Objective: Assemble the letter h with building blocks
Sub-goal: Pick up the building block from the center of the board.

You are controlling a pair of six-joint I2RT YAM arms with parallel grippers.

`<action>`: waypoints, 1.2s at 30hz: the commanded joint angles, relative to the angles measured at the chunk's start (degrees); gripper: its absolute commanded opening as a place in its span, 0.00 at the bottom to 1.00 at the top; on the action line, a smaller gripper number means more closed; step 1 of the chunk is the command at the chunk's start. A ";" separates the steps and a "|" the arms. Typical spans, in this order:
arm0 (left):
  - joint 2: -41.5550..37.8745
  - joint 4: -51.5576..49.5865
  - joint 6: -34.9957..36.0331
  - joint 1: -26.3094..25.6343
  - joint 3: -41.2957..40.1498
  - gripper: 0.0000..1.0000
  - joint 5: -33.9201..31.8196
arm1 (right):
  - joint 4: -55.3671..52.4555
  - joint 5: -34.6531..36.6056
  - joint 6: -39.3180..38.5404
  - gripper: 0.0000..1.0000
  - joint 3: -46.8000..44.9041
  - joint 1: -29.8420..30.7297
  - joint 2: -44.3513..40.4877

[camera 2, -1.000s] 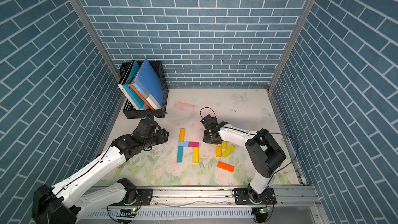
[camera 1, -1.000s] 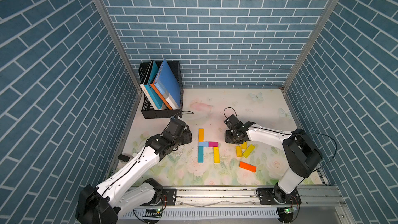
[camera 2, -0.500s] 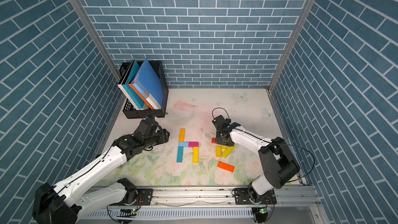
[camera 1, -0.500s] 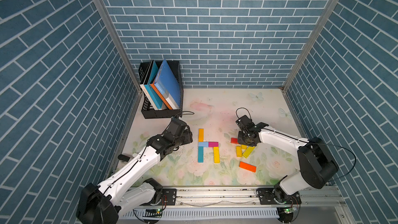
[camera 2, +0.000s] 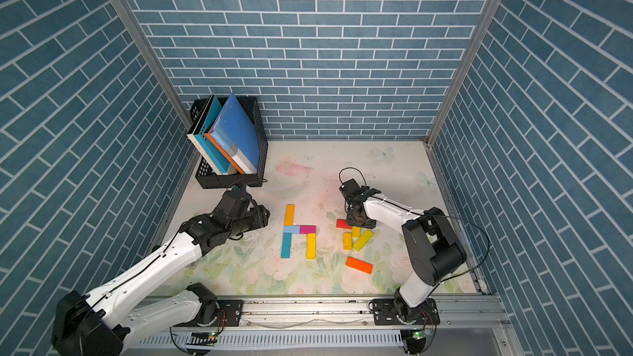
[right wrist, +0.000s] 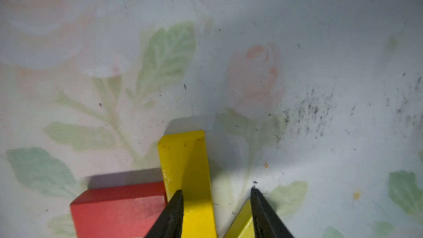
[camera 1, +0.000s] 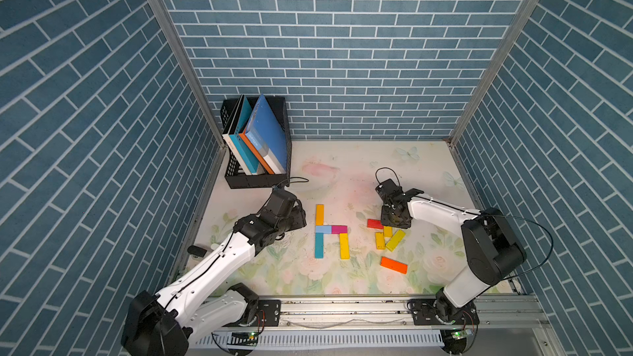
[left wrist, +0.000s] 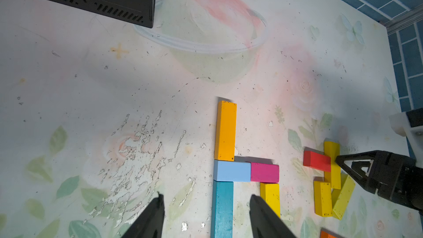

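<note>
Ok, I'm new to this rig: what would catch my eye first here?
The colourful block letter h lies mid-table, already shaped. Right beside it the right gripper stands open over a loose heap of yellow and red blocks. A black rack of blue books fills the far corner on the left arm's side.

Left hand (left wrist: 206, 195) gaping, right hand (right wrist: 217, 190) pointing down, slightly parted
</note>
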 commanded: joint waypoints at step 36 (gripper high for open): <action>0.03 2.58 -0.21 0.49 -3.10 0.62 -0.76 | -1.16 0.84 -4.45 0.13 9.66 9.33 0.36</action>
